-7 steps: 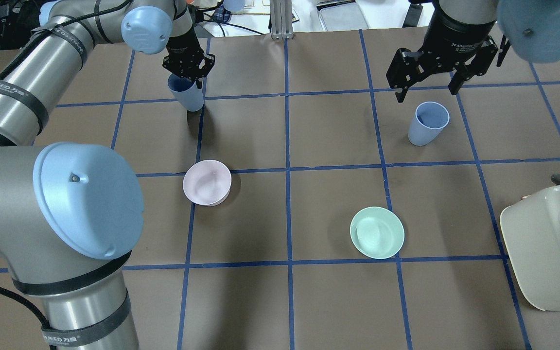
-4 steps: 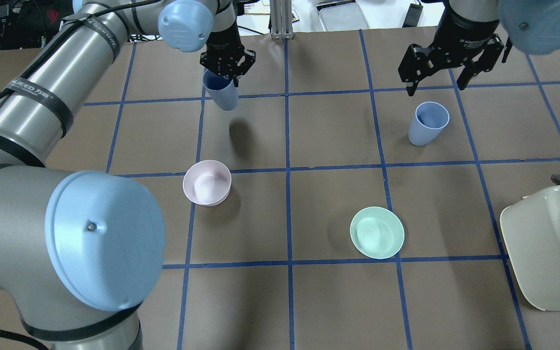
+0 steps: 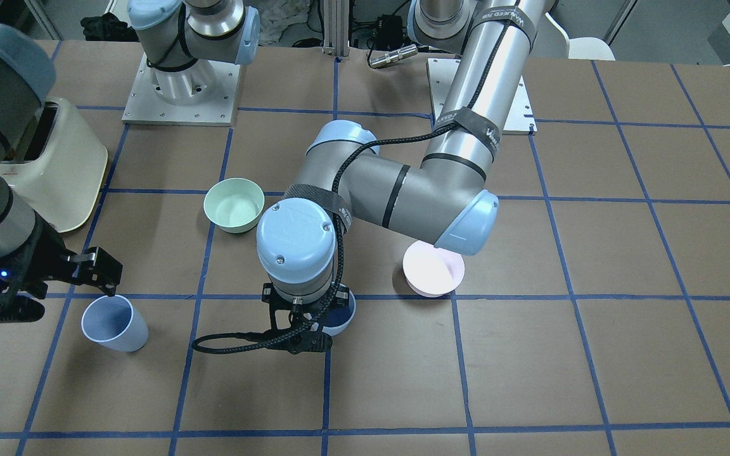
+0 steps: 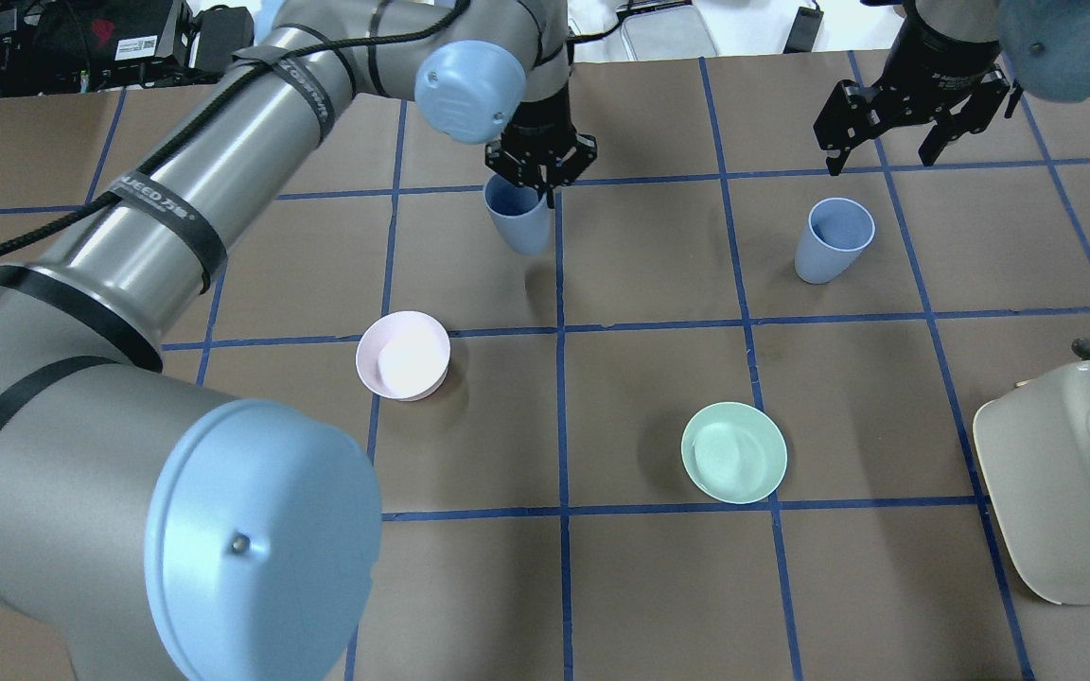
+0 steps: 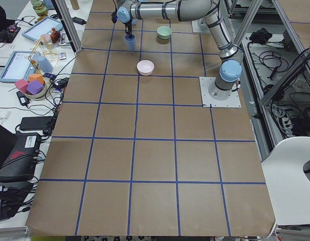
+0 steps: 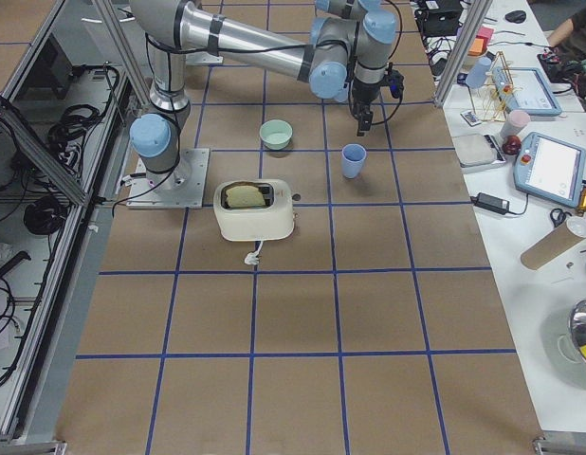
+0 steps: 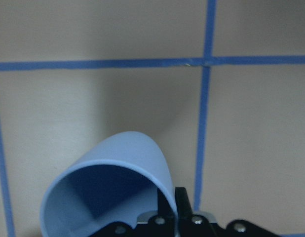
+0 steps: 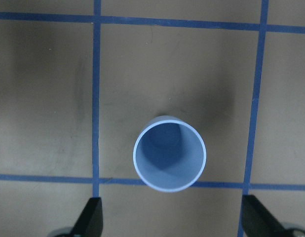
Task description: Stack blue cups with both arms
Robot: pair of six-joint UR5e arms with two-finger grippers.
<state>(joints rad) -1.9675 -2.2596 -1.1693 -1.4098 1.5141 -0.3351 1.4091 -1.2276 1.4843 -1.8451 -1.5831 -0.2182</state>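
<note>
My left gripper [image 4: 538, 182] is shut on the rim of one blue cup [image 4: 518, 219] and holds it tilted just above the table, near the middle at the far side. The left wrist view shows this cup [image 7: 113, 187] pinched by the rim. In the front view the held cup [image 3: 341, 316] is partly hidden behind the gripper [image 3: 298, 329]. The second blue cup [image 4: 834, 239] stands upright on the table at the right. My right gripper [image 4: 881, 156] is open and empty, raised beyond that cup, which shows between its fingers [image 8: 91, 217] in the right wrist view [image 8: 170, 153].
A pale pink bowl [image 4: 403, 355] sits left of centre and a mint-green bowl [image 4: 734, 452] right of centre, both nearer the robot. A cream toaster [image 4: 1065, 482] stands at the right edge. The left arm's forearm [image 3: 397, 196] stretches over the pink bowl [image 3: 431, 272].
My left gripper has carried its blue cup to the right, towards the table's middle line. My right gripper has come down and stayed open.
</note>
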